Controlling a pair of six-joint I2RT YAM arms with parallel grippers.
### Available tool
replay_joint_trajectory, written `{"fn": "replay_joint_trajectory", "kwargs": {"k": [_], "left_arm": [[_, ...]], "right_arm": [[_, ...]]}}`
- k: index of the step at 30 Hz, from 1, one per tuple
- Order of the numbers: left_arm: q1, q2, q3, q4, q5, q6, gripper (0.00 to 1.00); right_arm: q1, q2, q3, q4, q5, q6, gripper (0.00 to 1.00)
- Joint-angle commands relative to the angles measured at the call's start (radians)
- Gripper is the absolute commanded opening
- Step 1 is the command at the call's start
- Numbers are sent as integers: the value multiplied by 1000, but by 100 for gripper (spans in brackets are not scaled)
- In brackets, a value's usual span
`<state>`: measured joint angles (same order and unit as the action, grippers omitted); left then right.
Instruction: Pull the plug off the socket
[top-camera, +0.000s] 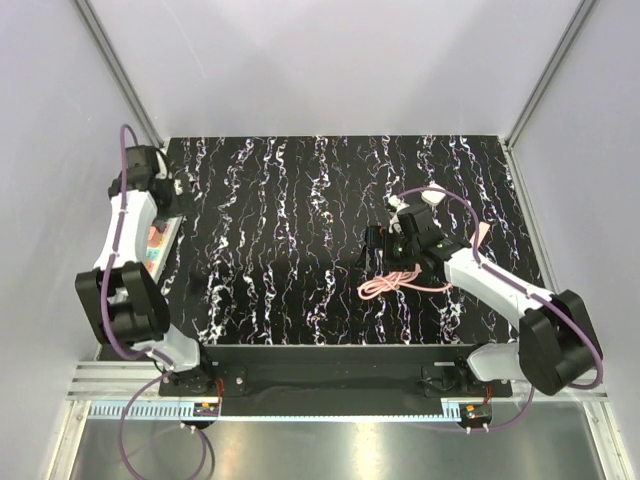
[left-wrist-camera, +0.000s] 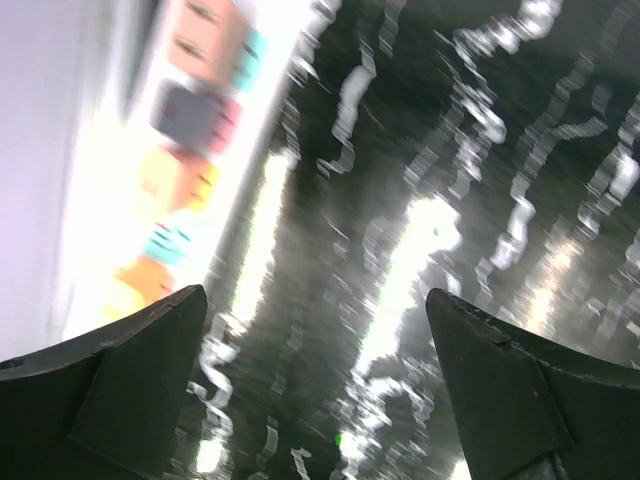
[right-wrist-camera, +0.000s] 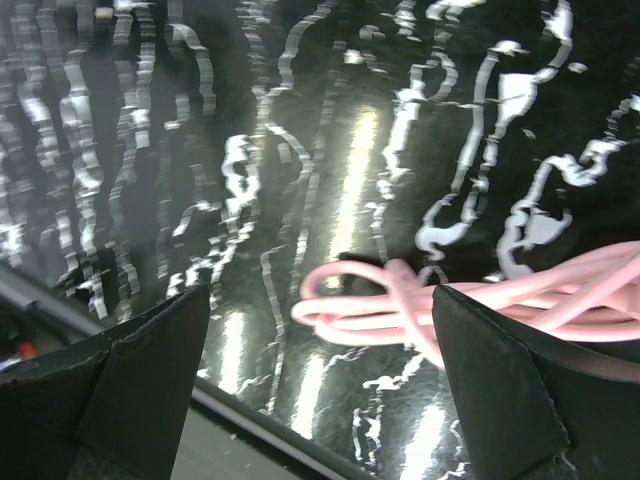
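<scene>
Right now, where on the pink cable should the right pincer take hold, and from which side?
I would grip the bunched loops of the pink cable, coming from above with the open right pincer. The cable lies flat on the table, and there the strands overlap into one thicker bundle.

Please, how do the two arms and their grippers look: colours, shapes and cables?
The left arm and right arm have white links with bulky black joints; a purple cable loops along each. The left gripper and right gripper have dark, wedge-shaped fingers. I see no markings.
</scene>
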<state>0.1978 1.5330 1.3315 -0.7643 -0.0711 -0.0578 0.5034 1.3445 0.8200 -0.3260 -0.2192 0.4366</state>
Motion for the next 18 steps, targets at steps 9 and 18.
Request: {"fn": "replay_joint_trajectory", "kwargs": {"k": [9,18], "left_arm": [[146,174,106,146,-4,260,99],[195,320,98,168,67,320,99]], "right_arm": [[4,-128,-79,128,-158,-9,100],[29,-94,-73,143,-177,-12,100]]}}
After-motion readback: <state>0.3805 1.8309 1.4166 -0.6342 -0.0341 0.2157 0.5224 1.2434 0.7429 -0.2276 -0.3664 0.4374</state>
